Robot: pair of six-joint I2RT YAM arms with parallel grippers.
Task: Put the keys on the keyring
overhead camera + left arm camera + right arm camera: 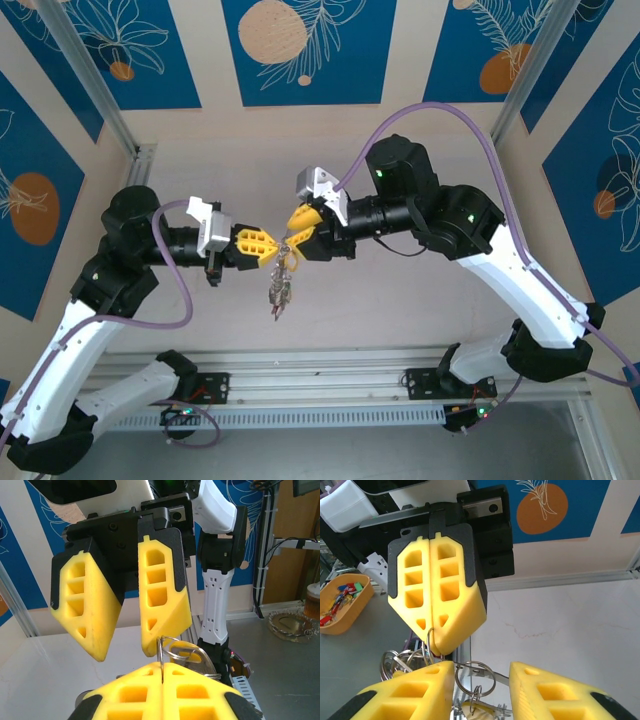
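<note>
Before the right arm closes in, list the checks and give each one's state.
1. Left gripper shut on the keyring: ok.
2. Right gripper open, ready to grasp: ok.
3. Right gripper lined up with the keyring: one finger sits beside the wire in the left wrist view; contact cannot tell.
4. Keys hang freely below both grippers: ok.
5. Keys already threaded on the keyring: ok.
</note>
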